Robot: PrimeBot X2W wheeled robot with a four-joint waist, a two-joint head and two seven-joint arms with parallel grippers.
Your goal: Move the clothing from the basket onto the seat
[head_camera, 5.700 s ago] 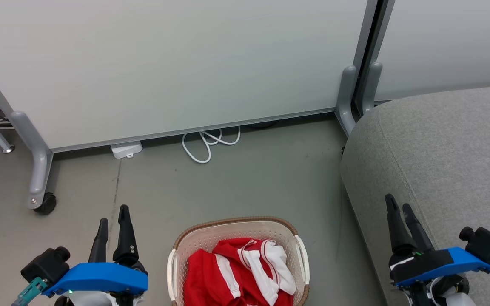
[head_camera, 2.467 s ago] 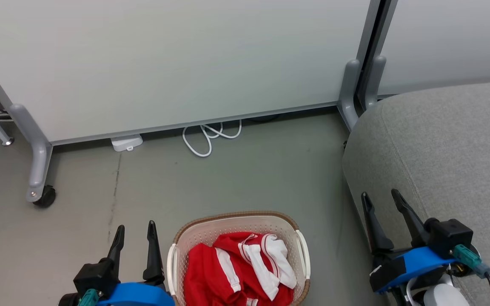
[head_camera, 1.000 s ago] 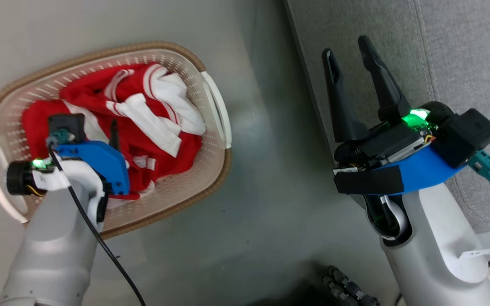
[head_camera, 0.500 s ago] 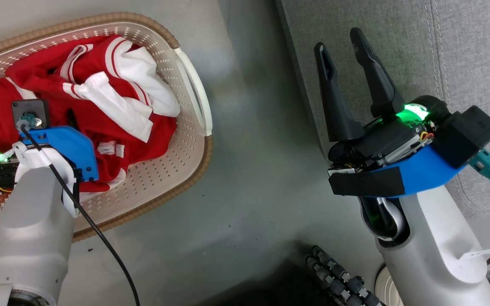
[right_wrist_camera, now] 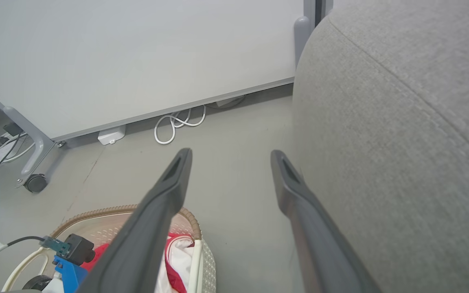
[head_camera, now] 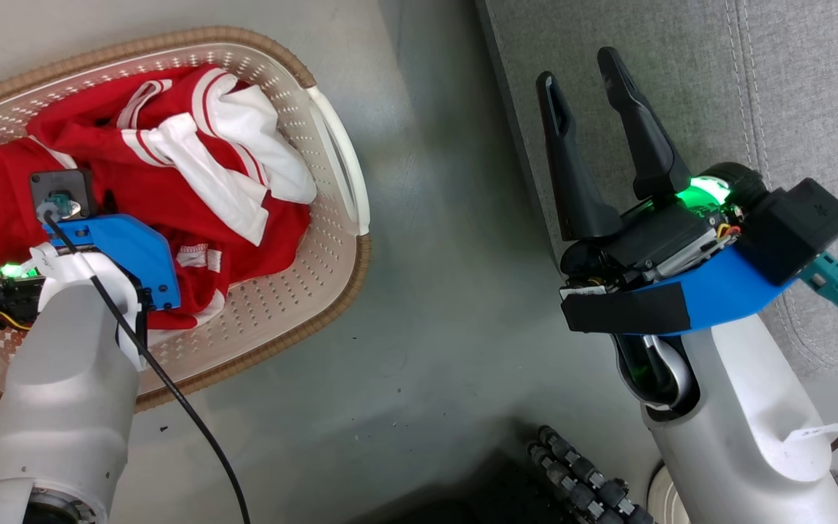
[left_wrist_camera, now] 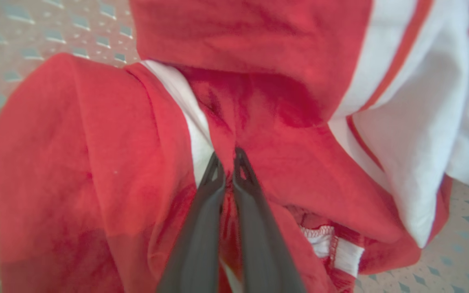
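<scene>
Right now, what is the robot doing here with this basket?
The robot's left gripper is down in the basket, shut on a fold of the red-and-white clothing. The clothing lies in the basket, not yet on the seat. The right gripper hangs open near the seat's edge, holding nothing.

Left claw (left_wrist_camera: 227, 162) pinched shut, pale forearm (head_camera: 62, 415) rising from lower left — right claw (head_camera: 579, 73) spread wide at upper right.
</scene>
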